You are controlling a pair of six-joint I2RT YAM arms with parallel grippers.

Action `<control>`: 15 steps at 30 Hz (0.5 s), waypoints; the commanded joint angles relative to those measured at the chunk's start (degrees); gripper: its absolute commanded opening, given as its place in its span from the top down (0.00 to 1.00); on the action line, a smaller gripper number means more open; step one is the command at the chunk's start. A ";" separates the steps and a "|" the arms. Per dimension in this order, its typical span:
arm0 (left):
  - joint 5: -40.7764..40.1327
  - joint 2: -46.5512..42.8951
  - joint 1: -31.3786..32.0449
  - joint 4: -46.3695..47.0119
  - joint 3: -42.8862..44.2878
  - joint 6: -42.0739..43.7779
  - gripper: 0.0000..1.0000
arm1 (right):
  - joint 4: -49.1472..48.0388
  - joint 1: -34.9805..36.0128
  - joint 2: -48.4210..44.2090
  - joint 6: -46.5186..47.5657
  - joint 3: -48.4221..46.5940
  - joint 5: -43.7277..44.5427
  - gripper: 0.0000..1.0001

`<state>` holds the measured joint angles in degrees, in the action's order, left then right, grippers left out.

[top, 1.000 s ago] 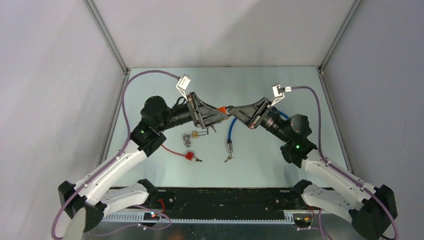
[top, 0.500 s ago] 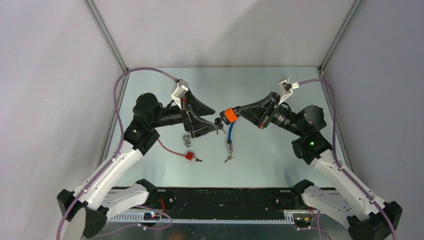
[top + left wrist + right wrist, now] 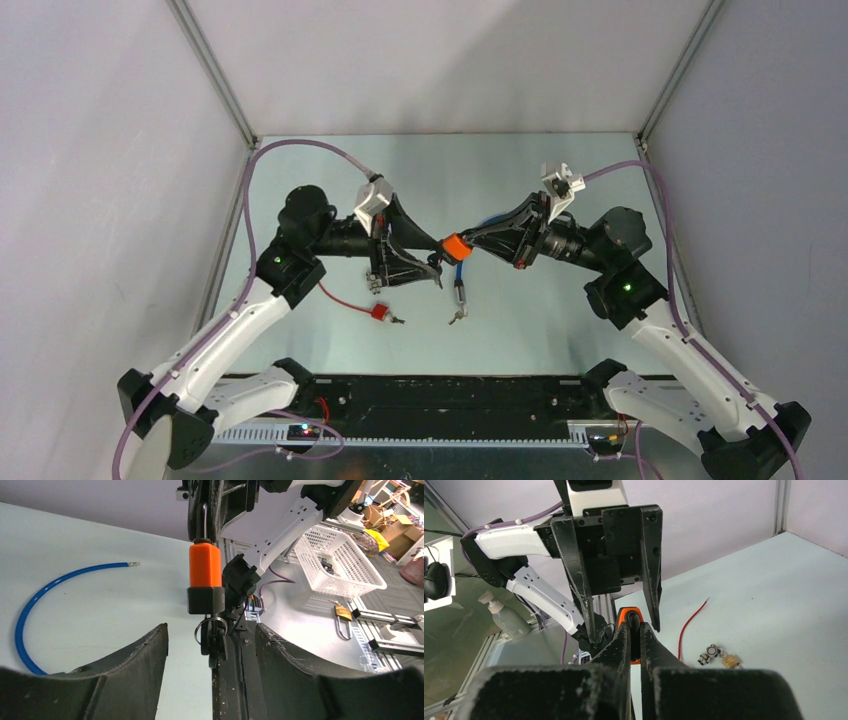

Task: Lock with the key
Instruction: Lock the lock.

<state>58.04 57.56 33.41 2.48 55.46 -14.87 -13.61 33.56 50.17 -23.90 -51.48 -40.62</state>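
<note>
Well to the left, the left arm (image 3: 300,250) reaches in toward the middle above the pale surface (image 3: 560,320). A thin red cord (image 3: 345,302) lies on the surface below it, ending in a small red tag (image 3: 380,312). Near the cord, the right wrist view shows a little brass lock (image 3: 731,661) with a small bunch of metal bits (image 3: 709,653) just beside it. The left jaws are spread, one finger on each side of the key (image 3: 212,639) and neither touching it. That key sits in the black underside of the orange padlock (image 3: 205,572), a ring hanging from it. The padlock is held up in the air between the two arms, its shackle (image 3: 204,517) pointing away from the left arm. A blue cord (image 3: 27,610) curves on the surface beneath. The right jaws are pressed together on the shackle, pinching it, with the right arm (image 3: 610,250) stretching away to the right.
</note>
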 commanded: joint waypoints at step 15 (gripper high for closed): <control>-3.29 2.48 1.46 -4.78 2.60 3.68 1.00 | -4.23 5.74 -0.79 7.66 -3.46 6.81 1.00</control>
<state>58.78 60.84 34.76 1.30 55.72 -14.39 -13.61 38.41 50.50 -17.04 -51.99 -36.12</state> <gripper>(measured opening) 0.101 0.036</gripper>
